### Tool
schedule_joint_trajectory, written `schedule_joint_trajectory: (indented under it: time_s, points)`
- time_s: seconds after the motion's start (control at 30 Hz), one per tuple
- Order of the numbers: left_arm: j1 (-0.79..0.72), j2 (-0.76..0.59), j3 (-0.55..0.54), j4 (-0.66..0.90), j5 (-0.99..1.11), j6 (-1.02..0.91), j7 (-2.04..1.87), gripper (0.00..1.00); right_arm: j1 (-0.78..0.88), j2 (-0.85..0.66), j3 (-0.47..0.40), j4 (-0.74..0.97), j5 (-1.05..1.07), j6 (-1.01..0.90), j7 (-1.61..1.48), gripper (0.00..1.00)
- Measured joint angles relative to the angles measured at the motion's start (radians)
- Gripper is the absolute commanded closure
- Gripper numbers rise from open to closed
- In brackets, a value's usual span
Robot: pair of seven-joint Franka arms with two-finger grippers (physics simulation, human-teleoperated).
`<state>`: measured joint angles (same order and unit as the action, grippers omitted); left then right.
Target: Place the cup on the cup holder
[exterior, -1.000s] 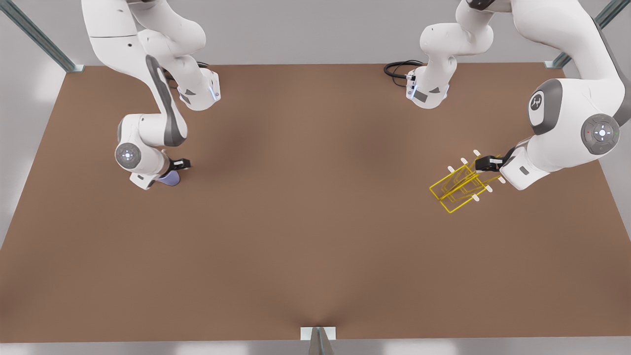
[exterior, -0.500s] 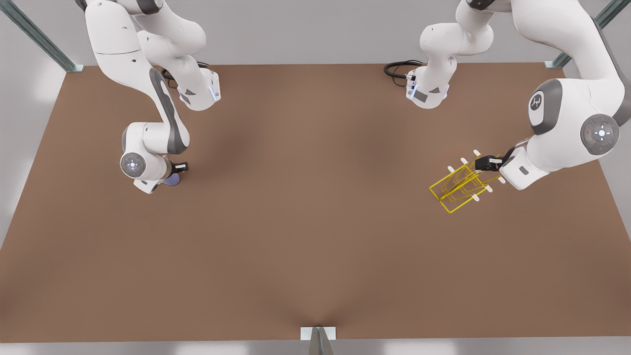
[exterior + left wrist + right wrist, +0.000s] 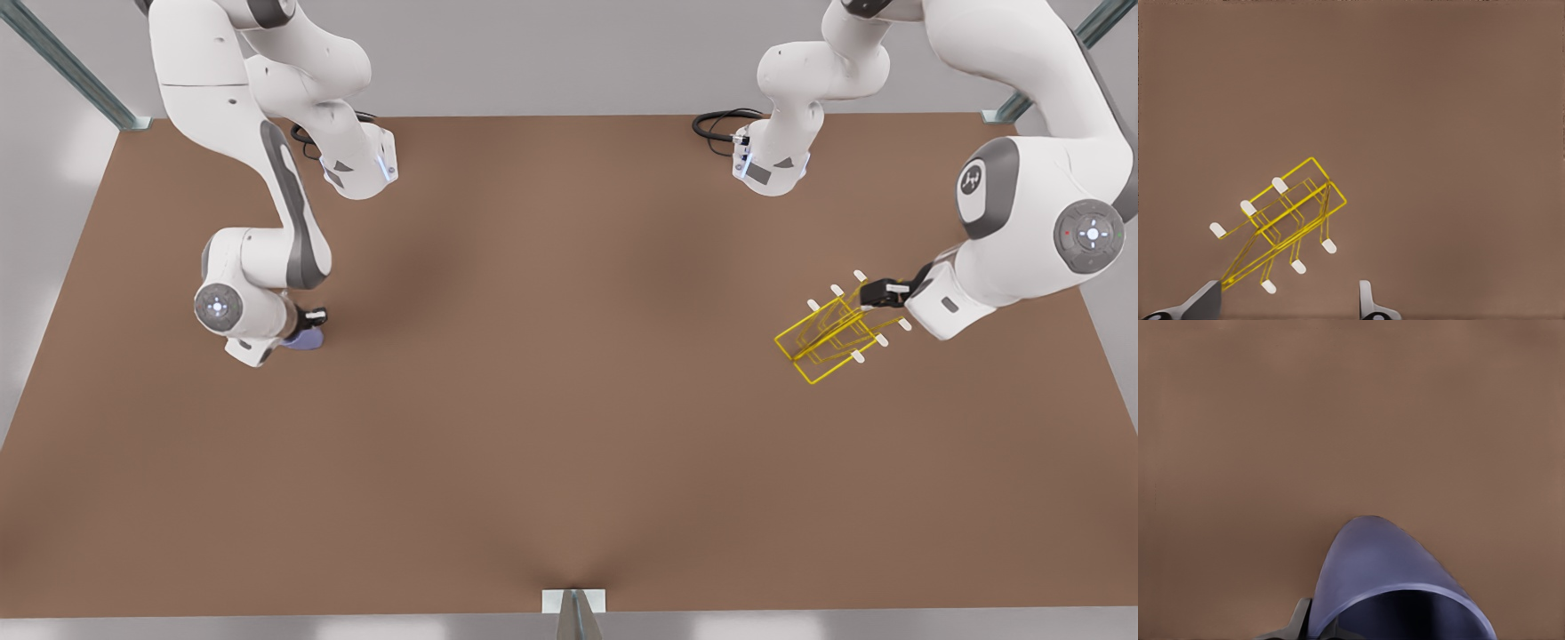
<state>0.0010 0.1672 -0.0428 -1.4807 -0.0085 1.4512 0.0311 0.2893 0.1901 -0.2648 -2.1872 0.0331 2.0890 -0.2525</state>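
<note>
At the front view's left, the right gripper [image 3: 311, 320] grasps the cup [image 3: 305, 340]; the left gripper [image 3: 876, 293] hovers released over the cup holder [image 3: 827, 342].

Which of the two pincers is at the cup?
The right pincer, on the front view's left, holds the lavender cup; the left pincer, opposite, is open at the yellow rack.

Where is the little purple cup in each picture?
Front view: the cup is at the front view's left, tucked under the right gripper.
Left wrist view: not in it; there the yellow cup holder lies on the table.
Right wrist view: the cup sits close up, mouth toward the camera.
Shared landmark: the brown table.
</note>
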Motion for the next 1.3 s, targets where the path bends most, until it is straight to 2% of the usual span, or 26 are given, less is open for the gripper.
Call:
schedule_joint_trajectory:
  time_s: [0.1,0.27,0.5,0.6,0.73,1.0,1.03,1.07,1.1,1.3]
  points:
    - [0.000,-0.008,-0.001,0.013,0.020,-0.003,0.000,0.00,0.140,0.057,0.025,0.185,0.180,-0.026,-0.013,0.79]
    - [0.003,-0.016,0.003,0.062,0.036,-0.011,0.000,0.00,0.367,0.317,0.030,0.588,0.605,-0.040,-0.027,0.79]
    - [0.003,-0.010,-0.001,0.065,0.042,-0.020,0.001,0.00,0.581,0.691,0.046,1.011,1.251,0.133,-0.050,0.79]
    - [0.005,-0.007,0.000,0.065,0.047,-0.022,0.001,0.00,0.595,0.800,0.052,1.078,1.464,0.183,-0.095,0.79]
    - [0.015,-0.003,0.000,0.065,0.090,-0.024,0.000,0.00,0.594,0.873,0.081,1.080,1.650,0.220,-0.189,0.79]
    - [0.023,-0.005,-0.001,0.065,0.109,-0.034,-0.002,0.00,0.597,0.900,0.084,1.065,1.761,0.247,-0.356,0.79]
    - [0.023,-0.006,-0.002,0.066,0.110,-0.037,-0.002,0.00,0.597,0.900,0.084,1.064,1.763,0.248,-0.372,0.46]
    - [0.023,-0.006,-0.003,0.066,0.112,-0.040,-0.002,0.00,0.598,0.900,0.084,1.064,1.765,0.249,-0.386,0.03]
    - [0.023,-0.008,-0.003,0.066,0.113,-0.043,-0.002,0.00,0.598,0.900,0.086,1.058,1.766,0.250,-0.400,0.00]
    - [0.018,-0.017,-0.007,0.066,0.112,-0.065,-0.003,0.00,0.594,0.899,0.104,1.040,1.771,0.252,-0.473,0.00]
